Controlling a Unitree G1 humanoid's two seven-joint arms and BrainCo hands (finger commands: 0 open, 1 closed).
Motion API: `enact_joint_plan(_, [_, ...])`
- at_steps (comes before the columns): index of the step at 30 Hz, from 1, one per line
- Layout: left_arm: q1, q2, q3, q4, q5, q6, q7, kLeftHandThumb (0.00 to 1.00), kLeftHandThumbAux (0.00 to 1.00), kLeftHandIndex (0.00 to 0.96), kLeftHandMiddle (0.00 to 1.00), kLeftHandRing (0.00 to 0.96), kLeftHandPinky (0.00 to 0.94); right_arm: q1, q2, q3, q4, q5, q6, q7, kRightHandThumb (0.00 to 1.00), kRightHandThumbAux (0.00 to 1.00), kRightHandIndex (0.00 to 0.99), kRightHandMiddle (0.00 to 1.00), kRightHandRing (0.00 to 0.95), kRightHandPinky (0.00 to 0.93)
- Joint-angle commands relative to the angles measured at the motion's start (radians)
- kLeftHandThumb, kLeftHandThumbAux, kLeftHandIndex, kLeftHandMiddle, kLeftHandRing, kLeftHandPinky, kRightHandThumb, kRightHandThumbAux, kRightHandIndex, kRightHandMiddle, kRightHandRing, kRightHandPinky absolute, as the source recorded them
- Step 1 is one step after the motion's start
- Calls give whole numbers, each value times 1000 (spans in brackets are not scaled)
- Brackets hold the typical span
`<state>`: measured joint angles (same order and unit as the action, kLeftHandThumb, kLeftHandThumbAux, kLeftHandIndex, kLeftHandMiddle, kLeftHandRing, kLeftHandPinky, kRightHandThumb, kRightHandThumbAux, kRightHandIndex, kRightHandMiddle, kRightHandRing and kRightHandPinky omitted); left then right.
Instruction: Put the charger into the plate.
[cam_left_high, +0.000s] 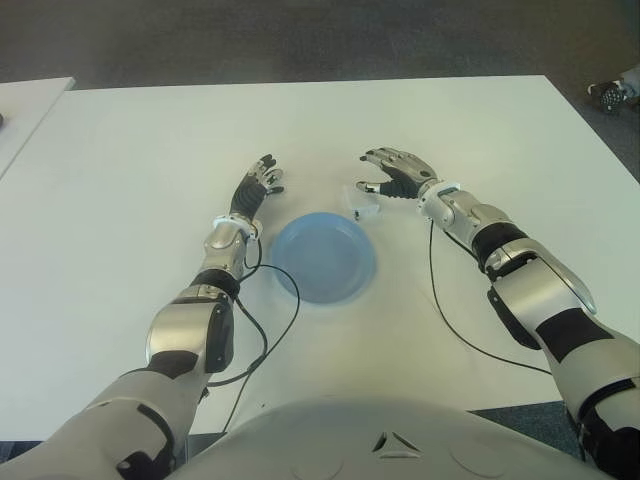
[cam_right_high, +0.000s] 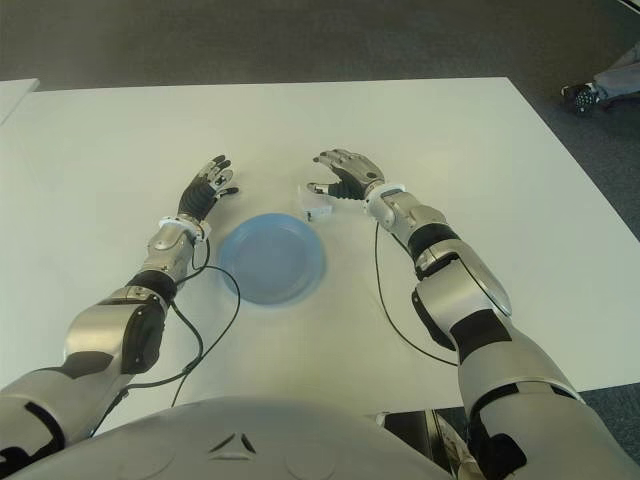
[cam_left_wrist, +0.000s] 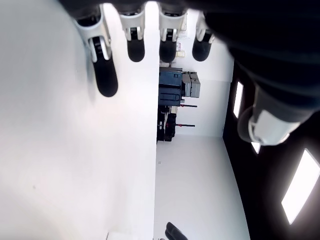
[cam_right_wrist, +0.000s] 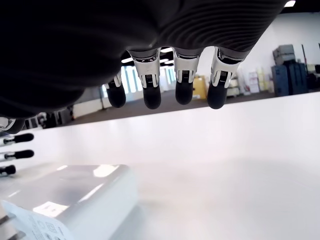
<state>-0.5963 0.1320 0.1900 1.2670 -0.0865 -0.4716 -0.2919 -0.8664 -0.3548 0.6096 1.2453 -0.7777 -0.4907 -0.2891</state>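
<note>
Small white block charger (cam_left_high: 366, 211) at frame centre, just under spread, empty right hand (cam_left_high: 398, 174); round blue plate (cam_left_high: 324, 258) below; left hand (cam_left_high: 256, 187) open, idle, farther left.

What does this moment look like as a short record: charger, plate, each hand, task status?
charger: white charger lying on the white table, just beyond the plate's far right rim, not in it
plate: blue plate, empty, between the hands
right hand: right hand open, hovering just beyond and right of the charger, no grasp
left hand: left hand open, left of the plate, holding nothing
status: charger not yet picked up
</note>
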Motion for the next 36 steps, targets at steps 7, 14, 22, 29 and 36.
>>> enact_joint_plan(7, [38,-17,0,34,12,47,13,58,527,0,0,0,27,1,37,33,41,-30,59,-24,372,98,0,0,0,0])
enact_joint_plan(14, [38,-20,5,33,7,48,11,58,525,0,0,0,31,1,44,60,61,-46,84,-20,366,94,0,0,0,0])
enact_joint_plan(22, [37,-21,7,32,8,45,11,56,524,0,0,0,34,0,41,82,70,-66,91,-24,368,93,0,0,0,0])
enact_joint_plan(29, [36,-22,11,32,6,47,11,56,521,0,0,0,35,7,27,116,78,-96,85,-47,396,93,0,0,0,0])
enact_joint_plan(36, [39,-21,15,29,3,48,10,46,516,0,0,0,37,12,13,159,85,-133,70,-93,415,92,0,0,0,0])
